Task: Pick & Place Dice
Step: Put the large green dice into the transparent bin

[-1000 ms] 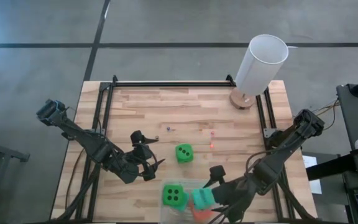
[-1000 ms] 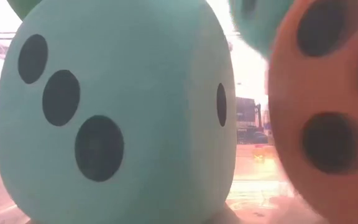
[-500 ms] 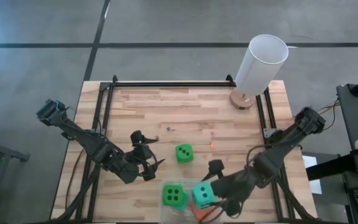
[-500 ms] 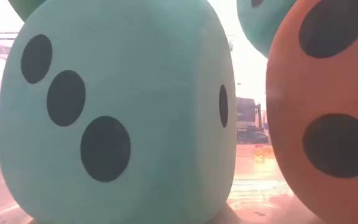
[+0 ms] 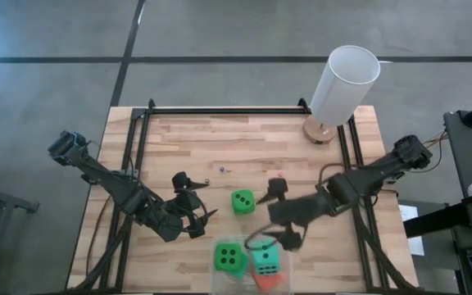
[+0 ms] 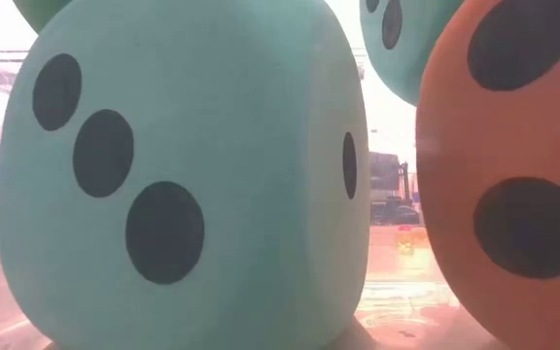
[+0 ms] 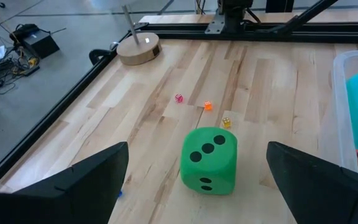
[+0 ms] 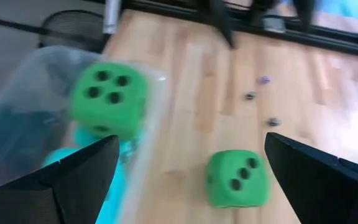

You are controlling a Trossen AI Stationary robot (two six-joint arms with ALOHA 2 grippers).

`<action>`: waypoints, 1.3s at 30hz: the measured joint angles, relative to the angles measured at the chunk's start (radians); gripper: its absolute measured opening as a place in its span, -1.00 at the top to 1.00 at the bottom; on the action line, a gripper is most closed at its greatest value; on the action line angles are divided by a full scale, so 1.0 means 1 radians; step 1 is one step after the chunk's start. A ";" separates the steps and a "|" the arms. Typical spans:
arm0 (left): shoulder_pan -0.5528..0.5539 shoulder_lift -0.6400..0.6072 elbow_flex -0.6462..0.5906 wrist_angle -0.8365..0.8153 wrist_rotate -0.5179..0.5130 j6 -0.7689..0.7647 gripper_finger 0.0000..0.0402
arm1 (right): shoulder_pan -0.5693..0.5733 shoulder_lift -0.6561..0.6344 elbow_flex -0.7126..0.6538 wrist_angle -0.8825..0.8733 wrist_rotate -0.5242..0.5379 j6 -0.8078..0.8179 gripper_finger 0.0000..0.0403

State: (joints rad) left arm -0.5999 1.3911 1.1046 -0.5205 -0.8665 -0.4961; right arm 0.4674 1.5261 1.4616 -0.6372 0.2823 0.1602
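The right gripper (image 5: 275, 215) hangs with its fingers spread wide and nothing between them, just right of centre in the overhead picture, between the loose green die (image 5: 242, 201) on the bare wood and the clear bin (image 5: 220, 242) at the bottom edge. Its own camera looks past both fingers at that die (image 8: 237, 178) on the table and at another green die (image 8: 107, 99) sitting high in the bin.

The left gripper (image 5: 193, 207) waits left of centre, also wide and empty, pointed at the same loose die (image 7: 209, 160), which shows three pips on top.

In the bin I count a green die (image 5: 230, 258), a teal one (image 5: 266, 261) and an orange-red one (image 5: 269, 281) beneath it. From table height a second teal die (image 6: 183, 175) fills the view beside the orange-red one (image 6: 513, 165).

So four look binned and one remains. I'd say the step in hand is the reach for that last die. The next move calls for one gripper to straddle it squarely, close, lift it clear of the bin wall and drop it inside. A few tiny dice (image 7: 207, 106) lie farther up the table.
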 joint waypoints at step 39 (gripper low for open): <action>0.000 0.000 0.000 0.004 0.003 0.000 -0.92 | -0.405 -0.150 -0.441 0.362 -0.315 -0.107 -0.99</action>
State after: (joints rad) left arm -0.5999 1.3911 1.1046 -0.5163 -0.8639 -0.4961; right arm 0.0628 1.3762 1.0202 -0.2750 -0.0328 0.0531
